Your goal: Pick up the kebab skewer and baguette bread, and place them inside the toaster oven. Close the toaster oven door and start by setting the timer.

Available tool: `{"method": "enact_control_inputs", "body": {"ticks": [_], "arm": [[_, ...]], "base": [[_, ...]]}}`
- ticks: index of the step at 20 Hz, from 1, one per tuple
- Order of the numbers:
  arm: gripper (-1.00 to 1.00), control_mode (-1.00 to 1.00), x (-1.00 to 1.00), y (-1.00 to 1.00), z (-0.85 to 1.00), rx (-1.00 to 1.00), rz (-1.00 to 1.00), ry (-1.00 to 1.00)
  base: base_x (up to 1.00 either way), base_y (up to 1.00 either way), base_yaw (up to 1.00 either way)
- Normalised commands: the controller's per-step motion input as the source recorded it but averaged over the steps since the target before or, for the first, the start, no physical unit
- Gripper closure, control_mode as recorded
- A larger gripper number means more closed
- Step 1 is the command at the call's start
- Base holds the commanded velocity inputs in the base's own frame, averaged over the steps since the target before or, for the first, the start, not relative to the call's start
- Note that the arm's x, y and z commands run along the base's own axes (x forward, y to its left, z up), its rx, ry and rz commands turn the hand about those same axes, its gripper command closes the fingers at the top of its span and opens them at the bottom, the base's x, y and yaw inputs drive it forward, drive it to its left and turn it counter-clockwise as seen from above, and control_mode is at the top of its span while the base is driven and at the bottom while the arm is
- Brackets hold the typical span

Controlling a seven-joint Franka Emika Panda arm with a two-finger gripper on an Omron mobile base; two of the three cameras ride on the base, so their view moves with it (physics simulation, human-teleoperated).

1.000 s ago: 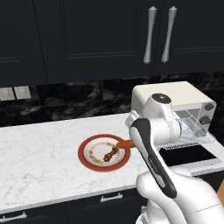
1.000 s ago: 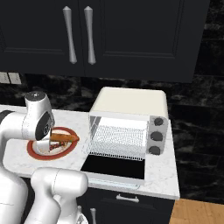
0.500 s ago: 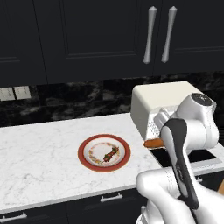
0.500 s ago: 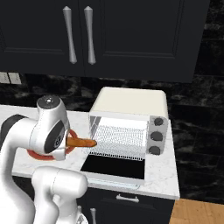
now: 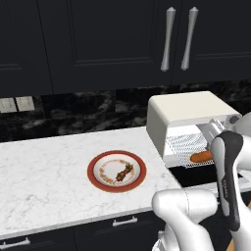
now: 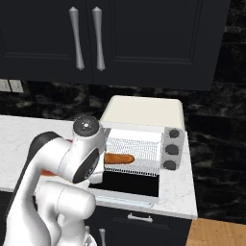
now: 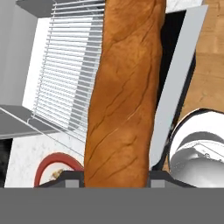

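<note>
Step in hand: carrying the baguette (image 6: 118, 158) to the toaster oven (image 6: 144, 113).
Gripper: the gripper (image 7: 116, 177) is narrowed on the near end of the baguette; in the hand view the loaf rises straight up between the two tips.
Baguette position: held level at the oven mouth, over the front of the wire rack (image 6: 137, 148). From the right base view it lies at about 9 o'clock in the opening. Whether it rests on the rack or hangs just above it cannot be told.
Skewer: the kebab skewer (image 5: 121, 173) lies on the red-rimmed plate (image 5: 93, 164), at 9 o'clock from the oven, well apart from it. Not yet picked up.
Door: the toaster oven door (image 6: 130, 184) hangs open and flat in front of the oven, toward the robot.
Knobs: three grey knobs (image 6: 170, 150) at the 3 o'clock side of the front; timer judged not yet set.
Done: loaf lifted and brought to the oven.
Left: release the loaf inside, fetch the skewer, put it in, shut the door, turn the timer.
Edges: the open door lies under the approach path; the roof of the opening sits close above the loaf.
Open room: the rack looks bare to the 3 o'clock side of the loaf, so there is space for the skewer beside it. The marble counter (image 5: 44, 166) around the plate gives free access from above.
</note>
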Motion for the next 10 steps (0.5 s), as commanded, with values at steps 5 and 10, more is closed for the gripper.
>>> {"method": "enact_control_inputs", "body": {"ticks": [5,10], "arm": [[1.00,-1.00,0.10,-0.41,0.01,0.00,-0.04,-0.09],[1.00,-1.00,0.17,-0.25,0.00,0.00,-0.05,-0.10]], "base": [[0.00,0.00,0.00],[0.00,0.00,0.00]]}}
